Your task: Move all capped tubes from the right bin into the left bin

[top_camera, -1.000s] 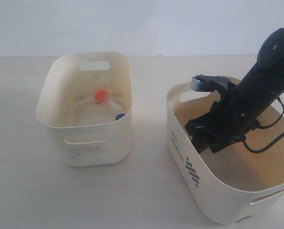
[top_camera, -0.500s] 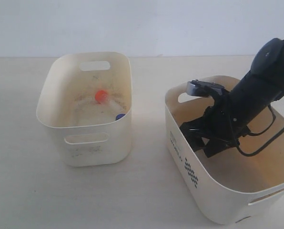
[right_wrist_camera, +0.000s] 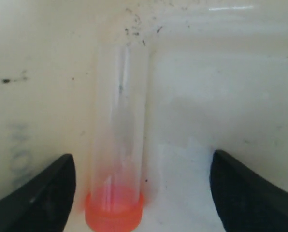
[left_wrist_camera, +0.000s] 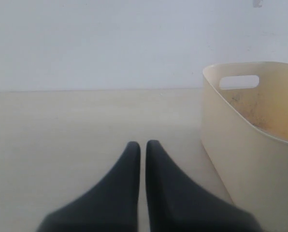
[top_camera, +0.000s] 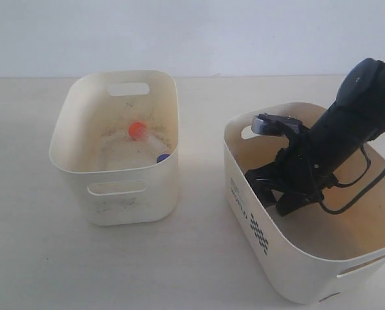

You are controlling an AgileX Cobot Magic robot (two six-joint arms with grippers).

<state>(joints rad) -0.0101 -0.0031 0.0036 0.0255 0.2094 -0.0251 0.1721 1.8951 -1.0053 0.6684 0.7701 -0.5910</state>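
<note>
While your right gripper (right_wrist_camera: 144,193) hung in the right bin (top_camera: 276,258), jaws spread around the orange-capped tube (right_wrist_camera: 117,145) lying on its floor, you needed to centre it before pinching; the left bin (top_camera: 134,194) stood at nine o'clock; the left gripper (left_wrist_camera: 140,150) had jaws pressed together.

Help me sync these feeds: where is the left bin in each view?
Exterior view: left bin stands left of centre.
Left wrist view: beside the shut left gripper, cut by the frame edge.
Right wrist view: absent; only the right bin's inside and an orange-capped tube.
Shared landmark: the oval handle slot in its far wall.
</note>
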